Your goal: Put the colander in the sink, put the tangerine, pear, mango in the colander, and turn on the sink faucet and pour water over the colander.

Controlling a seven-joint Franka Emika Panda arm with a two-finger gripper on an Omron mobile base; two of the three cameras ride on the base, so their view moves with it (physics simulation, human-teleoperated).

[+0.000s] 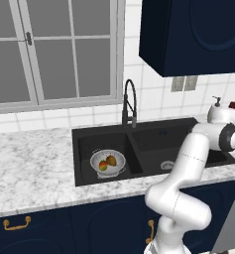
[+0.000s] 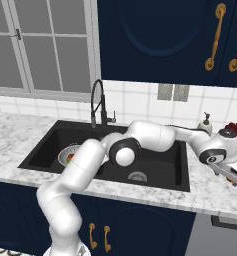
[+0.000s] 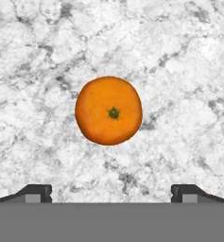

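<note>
Hand view looks straight down on white marble surface (image 3: 189, 56), and the tangerine (image 3: 108, 110) lies on it, centred between my two dark fingertips (image 3: 37, 193) and a little beyond them, untouched. My fingers (image 3: 111, 194) stand spread wide, far wider than the fruit, with nothing in their hold. From the left base view, going left to right: the colander (image 1: 107, 162) sits in the left basin of the black sink (image 1: 153, 136), with the mango (image 1: 103, 165) and the pear (image 1: 111, 160) side by side inside it. The sink faucet (image 1: 129, 103) arches up behind the divider between the basins. My arm reaches out past the right end of the sink, over the surface near a pale soap pump bottle (image 1: 216, 105).
</note>
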